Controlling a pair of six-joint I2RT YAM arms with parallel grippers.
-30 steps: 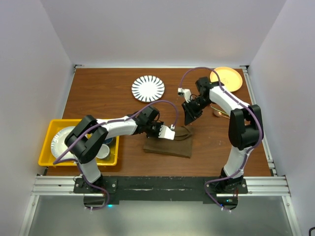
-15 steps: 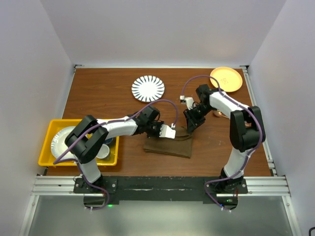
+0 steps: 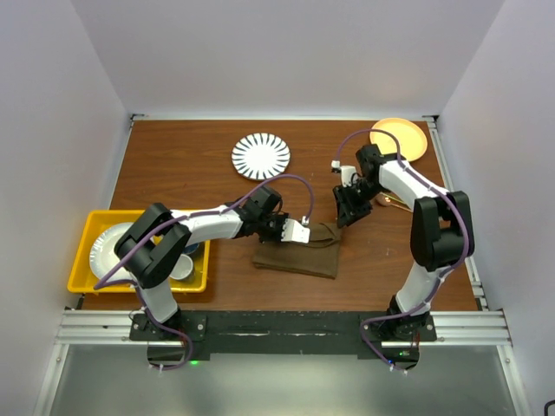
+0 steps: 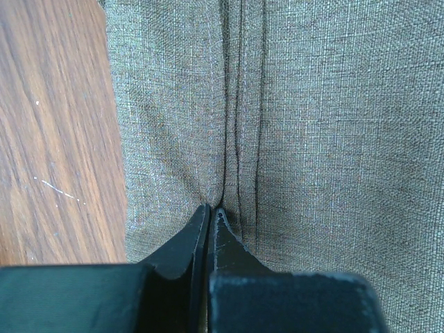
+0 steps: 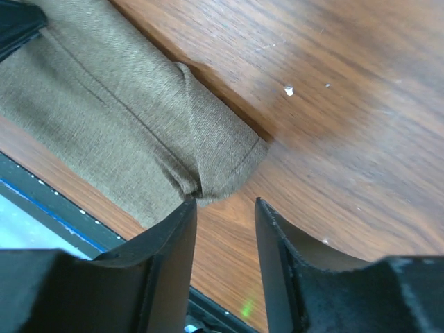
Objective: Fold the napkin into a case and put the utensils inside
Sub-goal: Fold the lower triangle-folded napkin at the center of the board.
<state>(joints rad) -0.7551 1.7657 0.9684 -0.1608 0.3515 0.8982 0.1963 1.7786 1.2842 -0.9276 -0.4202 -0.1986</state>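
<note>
Well to the left of both jaws, a yellow bin (image 3: pixel 85 236) sat at the table's (image 3: pixel 173 165) edge, holding white dishes. The left gripper (image 3: pixel 301 232) lay low over the far edge of the napkin (image 3: pixel 299 257). Its jaws were closed tip to tip, pinching a raised pleat of the cloth, and creases ran straight out ahead of the tips. Bare wood showed just left of those jaws. A striped plate (image 3: pixel 261 156) lay well beyond them, clear of the cloth.

The napkin lay folded into a long flat strip, spread below and to the right of the left jaws. The right gripper (image 5: pixel 225 202) hung just off the strip's right-hand corner. Its jaws stood partly apart and gripped nothing, and the rolled corner sat just ahead of the gap. To the right of these jaws a copper-toned utensil (image 3: pixel 392 203) lay partly hidden by the arm. An orange plate (image 3: pixel 401 139) lay further beyond.
</note>
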